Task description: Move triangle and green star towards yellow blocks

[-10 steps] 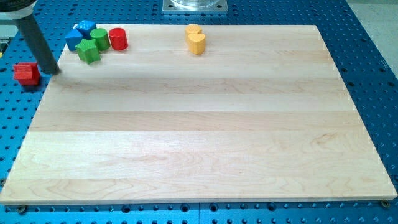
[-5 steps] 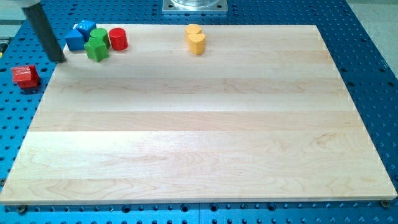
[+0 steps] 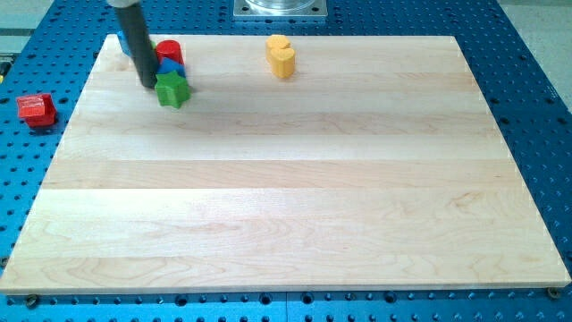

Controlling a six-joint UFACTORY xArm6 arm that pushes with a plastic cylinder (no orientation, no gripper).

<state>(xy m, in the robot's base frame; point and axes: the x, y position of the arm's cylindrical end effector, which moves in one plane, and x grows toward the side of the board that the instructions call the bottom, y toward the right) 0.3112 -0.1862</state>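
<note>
Pale wood makes up the board (image 3: 295,206), which lies on a blue perforated table (image 3: 536,80). I carry no pincer at all, only a straight dark rod, so nothing is held; my tip (image 3: 149,85) rests on the board near its far corner at the view's left.

Just at three o'clock from my tip sits the green star (image 3: 172,90), so close that it looks to be touching the rod, though I cannot be sure. At about one o'clock from my tip, a blue block (image 3: 172,68) shows as a small wedge; it may be the triangle, but most of it is hidden behind the rod and the star. Behind it, at twelve o'clock from the star, stands the red cylinder (image 3: 169,52), touching or nearly touching the blue block. A sliver of another blue piece (image 3: 120,39) peeks out at the rod's nine o'clock side, too hidden to name its shape.

Two yellow blocks (image 3: 281,55) stand together well apart from this cluster, at about two o'clock from the star, near the board's far edge.

Off the board, at nine o'clock from my tip, a red block (image 3: 37,109) lies on the blue table.
</note>
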